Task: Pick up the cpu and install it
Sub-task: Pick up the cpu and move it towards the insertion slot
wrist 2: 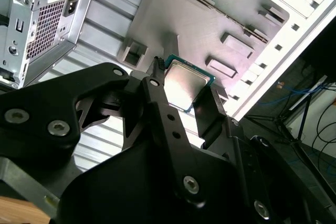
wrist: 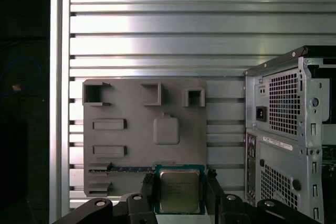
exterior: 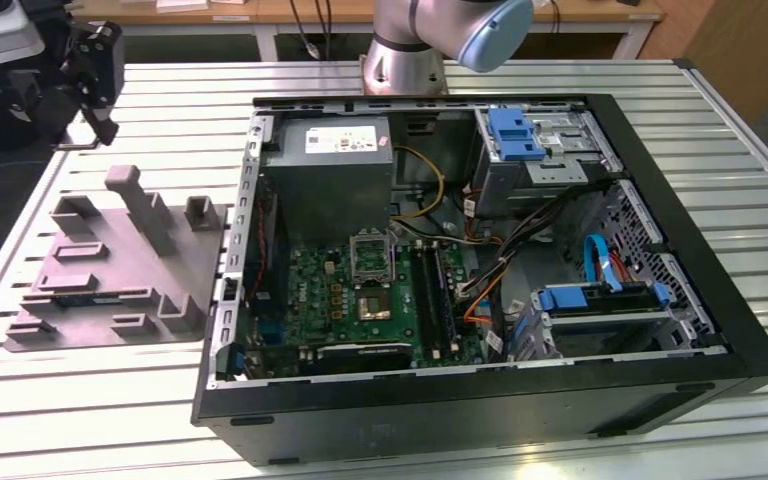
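The gripper (wrist: 181, 195) pinches the cpu (wrist: 180, 188) by two opposite edges, its silvery top turned to the first wrist view, and the chip seems to be apart from the grey holder (wrist: 131, 145) behind it. In the exterior view this holder lies at nine o'clock of the open computer case (exterior: 491, 420), and the dark socket (exterior: 375, 300) sits on the green board (exterior: 317, 290) inside. To carry well, the pinch should probably stay steady, on the edges only, with the chip flat so it cannot tilt or slip.
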You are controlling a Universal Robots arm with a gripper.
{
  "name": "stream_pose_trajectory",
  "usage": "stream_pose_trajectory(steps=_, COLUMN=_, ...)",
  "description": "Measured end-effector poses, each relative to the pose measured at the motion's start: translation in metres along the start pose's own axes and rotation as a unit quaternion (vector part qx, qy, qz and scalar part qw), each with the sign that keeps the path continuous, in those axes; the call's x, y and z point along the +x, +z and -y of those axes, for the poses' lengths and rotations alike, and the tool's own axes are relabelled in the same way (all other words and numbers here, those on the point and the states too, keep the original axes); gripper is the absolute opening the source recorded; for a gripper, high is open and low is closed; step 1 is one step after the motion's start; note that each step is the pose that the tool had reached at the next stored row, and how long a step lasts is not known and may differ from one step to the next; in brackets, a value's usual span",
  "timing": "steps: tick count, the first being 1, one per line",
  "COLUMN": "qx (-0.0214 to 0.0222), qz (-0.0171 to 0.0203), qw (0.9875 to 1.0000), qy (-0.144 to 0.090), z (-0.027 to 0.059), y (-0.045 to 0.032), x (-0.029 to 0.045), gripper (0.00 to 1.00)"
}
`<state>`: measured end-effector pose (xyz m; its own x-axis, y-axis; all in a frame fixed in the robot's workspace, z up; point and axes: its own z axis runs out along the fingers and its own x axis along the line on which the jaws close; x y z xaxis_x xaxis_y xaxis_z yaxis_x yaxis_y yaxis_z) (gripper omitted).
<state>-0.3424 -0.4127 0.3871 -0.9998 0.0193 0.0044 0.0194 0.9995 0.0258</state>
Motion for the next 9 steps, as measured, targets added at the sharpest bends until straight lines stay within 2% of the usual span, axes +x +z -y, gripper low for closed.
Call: stream_pose_trajectory(steps=9, qx=0.0000, qz=0.0000, qw=1.0000, qy=0.000, z=-0.0001, y=0.0000, x=-0.0070, gripper=0.47)
